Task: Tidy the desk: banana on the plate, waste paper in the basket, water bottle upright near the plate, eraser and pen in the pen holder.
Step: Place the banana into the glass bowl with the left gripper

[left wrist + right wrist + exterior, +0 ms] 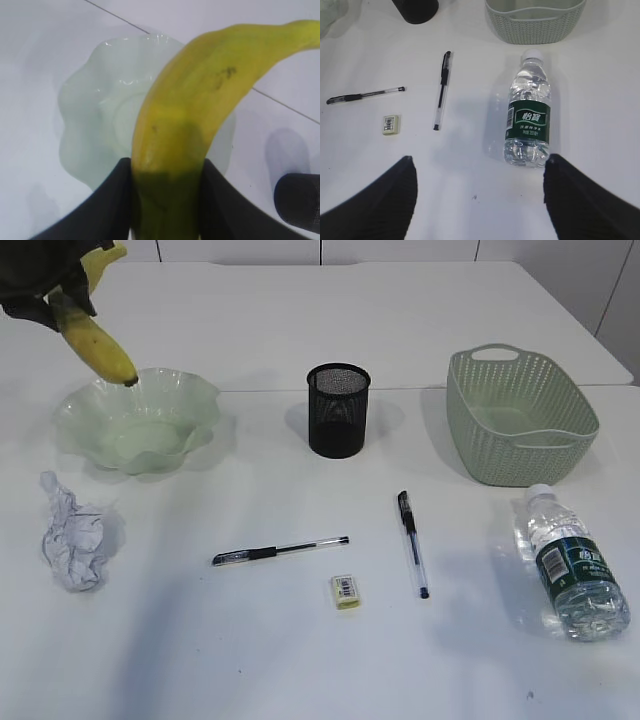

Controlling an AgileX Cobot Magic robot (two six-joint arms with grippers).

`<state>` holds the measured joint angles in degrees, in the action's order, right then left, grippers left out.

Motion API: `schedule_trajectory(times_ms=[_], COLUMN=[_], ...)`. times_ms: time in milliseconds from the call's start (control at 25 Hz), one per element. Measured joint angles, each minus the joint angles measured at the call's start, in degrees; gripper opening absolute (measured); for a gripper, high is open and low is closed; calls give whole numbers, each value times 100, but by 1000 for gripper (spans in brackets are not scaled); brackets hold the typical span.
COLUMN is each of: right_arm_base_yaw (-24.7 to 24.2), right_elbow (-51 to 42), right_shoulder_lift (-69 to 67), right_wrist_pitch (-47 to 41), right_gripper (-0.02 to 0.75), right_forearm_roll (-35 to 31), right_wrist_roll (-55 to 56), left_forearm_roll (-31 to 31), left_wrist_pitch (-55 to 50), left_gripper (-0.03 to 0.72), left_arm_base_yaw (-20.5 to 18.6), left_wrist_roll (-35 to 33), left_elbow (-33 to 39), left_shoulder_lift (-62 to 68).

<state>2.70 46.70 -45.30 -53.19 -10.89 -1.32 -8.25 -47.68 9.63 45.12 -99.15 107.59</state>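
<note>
Since the banana goes on the plate first, I read the desk outward from my grip:

Left hand (167, 200): clenched on the banana (200, 115), one finger on each flank near its middle, so the fruit hangs steady while I carry it.
Banana: aloft, its dark tip just above the far rim of the plate (140, 425), not yet resting; I judge a short descent is due before I let go.
Plate: pale green and wavy-edged, at the left rear of the desk (300, 660), lying under the fruit in my left wrist view.
Right hand (480, 200): released, fingers spread wide, holding nothing, poised over the water bottle (529, 115), likely for its turn.
Water bottle: lying on its side, cap toward the basket (520, 420), well apart from the plate.
Waste paper (72, 540): crumpled, in front of the plate.
Pens: one pen (280, 550) lies crosswise, the other pen (412, 540) points toward the pen holder (338, 410).
Eraser (346, 590): between the pens, near the front.
</note>
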Motion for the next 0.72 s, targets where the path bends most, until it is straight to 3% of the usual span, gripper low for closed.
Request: schedule_trajectory(times_ms=[480, 720], right_arm_base_yaw=[0, 0], right_elbow=[0, 0], right_shoulder_lift=[0, 0], right_wrist_pitch=[32, 32], right_gripper=[585, 585], right_forearm_roll=[0, 0], right_wrist_roll=[0, 0], left_forearm_roll=[922, 1414], left_wrist_pitch=[20, 34], left_gripper=[244, 244], left_arm_base_yaw=[-173, -437], left_wrist_roll=[-12, -12], left_elbow=[-1086, -1575], left_shoulder_lift=[1327, 1999])
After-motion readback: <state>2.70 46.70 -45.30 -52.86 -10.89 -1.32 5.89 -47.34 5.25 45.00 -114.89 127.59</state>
